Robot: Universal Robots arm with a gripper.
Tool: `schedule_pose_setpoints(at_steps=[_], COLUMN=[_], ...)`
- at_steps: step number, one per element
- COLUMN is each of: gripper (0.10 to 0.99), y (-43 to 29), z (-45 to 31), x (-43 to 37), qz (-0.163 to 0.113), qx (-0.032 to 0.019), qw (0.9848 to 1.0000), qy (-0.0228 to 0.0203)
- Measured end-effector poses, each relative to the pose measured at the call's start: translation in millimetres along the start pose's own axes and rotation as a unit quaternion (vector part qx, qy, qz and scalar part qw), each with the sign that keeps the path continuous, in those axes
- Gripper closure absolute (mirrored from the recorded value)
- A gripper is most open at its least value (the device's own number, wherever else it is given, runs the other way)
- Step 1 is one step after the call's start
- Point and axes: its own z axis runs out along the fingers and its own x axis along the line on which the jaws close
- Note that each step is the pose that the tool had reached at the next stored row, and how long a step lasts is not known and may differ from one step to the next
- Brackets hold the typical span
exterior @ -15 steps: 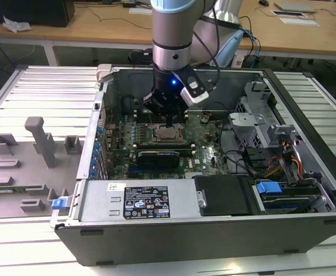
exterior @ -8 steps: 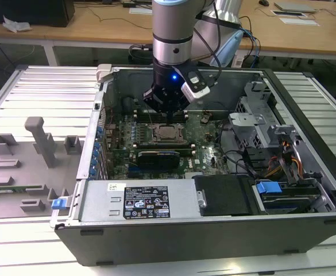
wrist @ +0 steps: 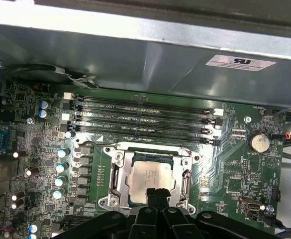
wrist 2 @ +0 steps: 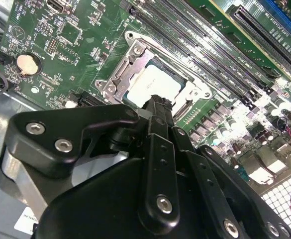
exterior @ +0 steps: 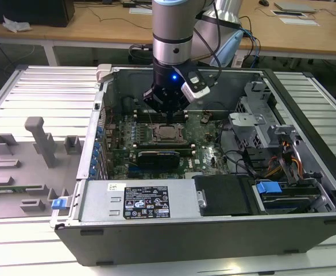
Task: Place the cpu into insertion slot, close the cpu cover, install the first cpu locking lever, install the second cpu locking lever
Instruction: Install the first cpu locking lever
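Here, claw (exterior: 166, 106): fingers pressed together, holding nothing.
Cpu (wrist: 147, 177): directly beneath the claw's tips, seated in the insertion slot (wrist: 110, 200), with the cpu cover (wrist: 187, 174) lying flat around it.
Surface: green circuit board (wrist: 235, 164) inside an open computer case (exterior: 213, 230) on a slatted table (exterior: 35, 92).
Orientation: cpu flat and square, edges parallel to the memory slots (wrist: 140, 119).

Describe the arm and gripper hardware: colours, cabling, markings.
Arm: silver-grey cylinder, pale-blue band at top, black wrist section with a lit blue light. White-and-black camera module on its side, black cables looping behind. Gripper: black linkages, silver screws.
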Motion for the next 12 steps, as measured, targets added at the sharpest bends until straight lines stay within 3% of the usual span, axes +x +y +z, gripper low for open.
schedule_pose_setpoints(at_steps=[4,9,12], gripper=[0.980,0.980,0.980], y=[0.0,0.2,0.3], z=[-0.4,-8.5,-9.5], x=[0.0,-0.4,0.9], qz=[0.000,0.000,0.000], qx=[0.0001,0.0000,0.0000], qw=[1.0000,1.0000,1.0000], qy=[0.0001,0.0000,0.0000])
